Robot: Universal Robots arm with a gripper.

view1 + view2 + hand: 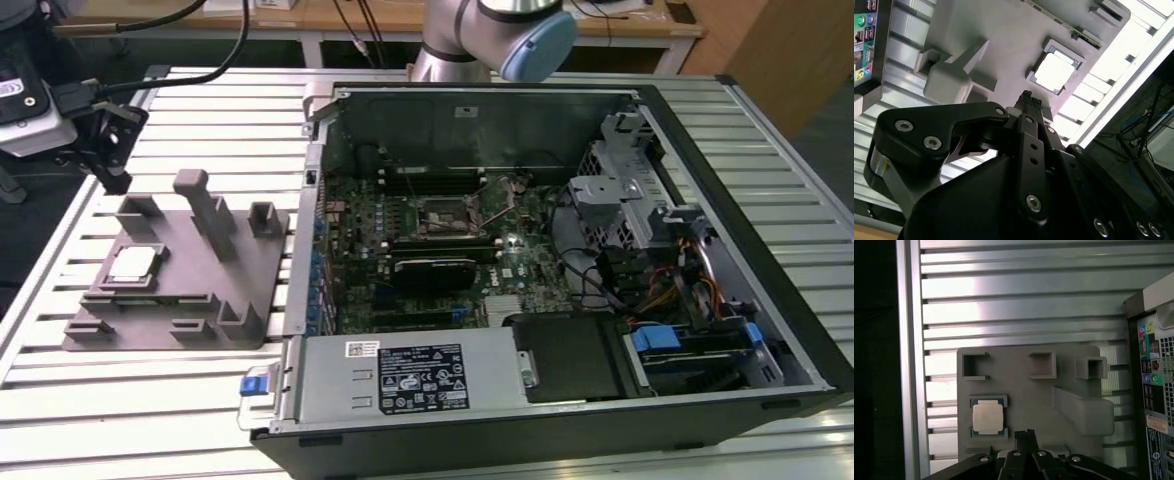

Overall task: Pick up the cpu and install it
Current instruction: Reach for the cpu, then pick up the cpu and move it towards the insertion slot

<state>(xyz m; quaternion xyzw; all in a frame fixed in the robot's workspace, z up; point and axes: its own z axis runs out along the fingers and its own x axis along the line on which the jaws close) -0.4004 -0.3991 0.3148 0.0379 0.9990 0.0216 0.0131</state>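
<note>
Above the grey fixture (187, 290), my jaws are pinched together, empty; cpu (132, 264) at the exterior view's six o'clock, recess-cradled for grabbing.

The counter (134, 400) is a bed of pale ribbed metal slats running side to side in the exterior view, with narrow dark grooves between them. Two things lie directly on it. Toward the exterior view's left sits a flat grey plastic fixture (187, 290) with upright posts and shallow pockets; the cpu (132, 264) rests in one pocket. Just beside it, toward the exterior view's right, an open computer case (481, 125) lies on its side. In the first wrist view, bare slats of the counter (1029, 300) stretch beyond the fixture (1039, 390), with the case (1154, 390) close alongside.
</note>
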